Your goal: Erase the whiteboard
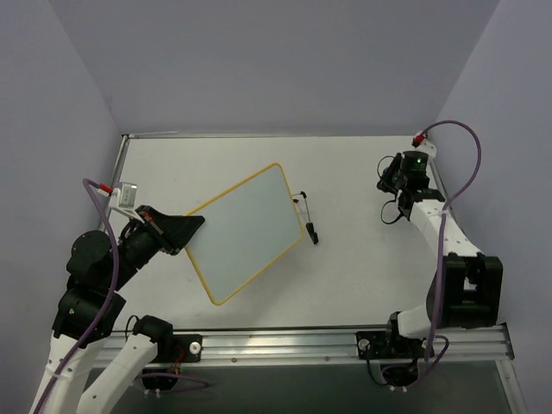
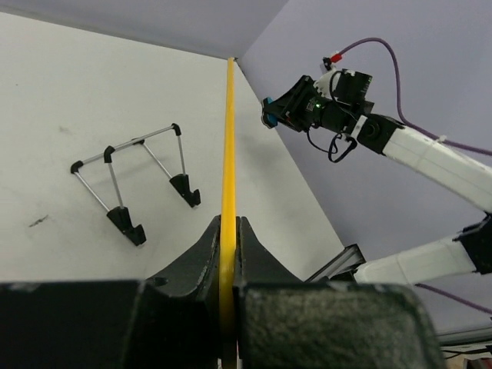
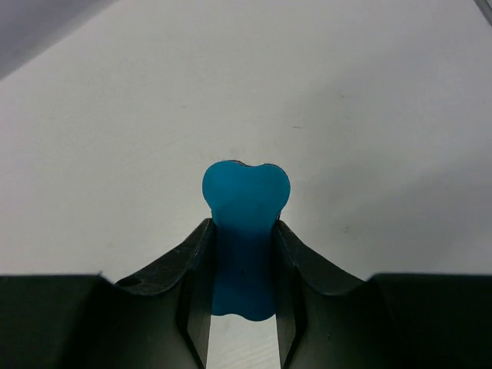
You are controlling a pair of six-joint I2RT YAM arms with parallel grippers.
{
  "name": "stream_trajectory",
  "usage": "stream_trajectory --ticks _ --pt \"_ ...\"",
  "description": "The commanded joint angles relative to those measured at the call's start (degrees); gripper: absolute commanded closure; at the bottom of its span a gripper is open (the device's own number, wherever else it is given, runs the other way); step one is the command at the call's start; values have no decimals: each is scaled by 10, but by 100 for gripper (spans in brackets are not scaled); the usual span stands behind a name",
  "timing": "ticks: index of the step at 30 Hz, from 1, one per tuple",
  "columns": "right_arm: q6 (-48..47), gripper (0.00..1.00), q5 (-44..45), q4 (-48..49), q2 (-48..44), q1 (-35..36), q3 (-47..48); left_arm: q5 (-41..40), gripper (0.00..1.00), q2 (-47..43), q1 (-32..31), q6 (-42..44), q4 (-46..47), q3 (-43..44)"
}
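The whiteboard (image 1: 246, 231) sits turned cornerwise, its near-left edge pinched in the left gripper (image 1: 197, 222). In the left wrist view both fingers are pressed flat against the thin yellow frame, which runs straight out from between them. From above, its face extends ahead of that gripper toward the middle of the table (image 1: 362, 276). I can make out no blue writing on it, though the view is too coarse to rule out faint marks. The board is held up off the surface. Just past its far edge, away from the left gripper, lies a small wire stand (image 1: 311, 233) with black feet. The right gripper (image 1: 388, 178) is well apart from the board, off to the far right, with its fingers clamped on a blue eraser (image 3: 246, 192) that sticks out beyond the tips. By my reading, the step in hand is putting the eraser down on the right of the table while the left arm holds the board. The next move calls for the right arm to stay at the far right, lower the eraser to the table, and open to let it go.
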Motion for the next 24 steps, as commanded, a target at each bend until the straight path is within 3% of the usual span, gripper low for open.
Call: stream_trajectory --ticks 1,8,12,13,14,15,18,20,21,22,23,24 --pt "-2 100 77 -25 85 -18 44 -20 98 -24 0 34 4 64" --pt "-47 100 103 -106 280 -20 150 -10 98 -41 -1 84 -37 88" --pt "-77 100 84 -133 310 -19 170 -9 98 -41 0 97 -46 83" --pt "-82 96 72 -137 314 -20 175 -4 98 -41 0 98 -45 80" --pt "-88 91 66 -142 318 -21 180 -2 98 -40 0 99 -43 71" --pt "-87 74 62 -148 319 -20 182 1 98 -40 0 98 -35 64" --pt "-80 41 66 -142 293 -18 162 20 98 -33 -1 86 -11 41" --pt "-77 38 71 -143 256 -18 151 30 98 -27 -1 78 13 28" --pt "-73 27 75 -144 244 -18 145 29 98 -26 0 73 21 17" --pt "-71 24 79 -146 229 -17 142 31 98 -24 0 70 32 12" --pt "-68 5 87 -147 197 -16 137 34 98 -23 -1 63 55 6" --pt "-62 0 89 -147 181 -10 125 35 98 -21 0 58 66 -7"
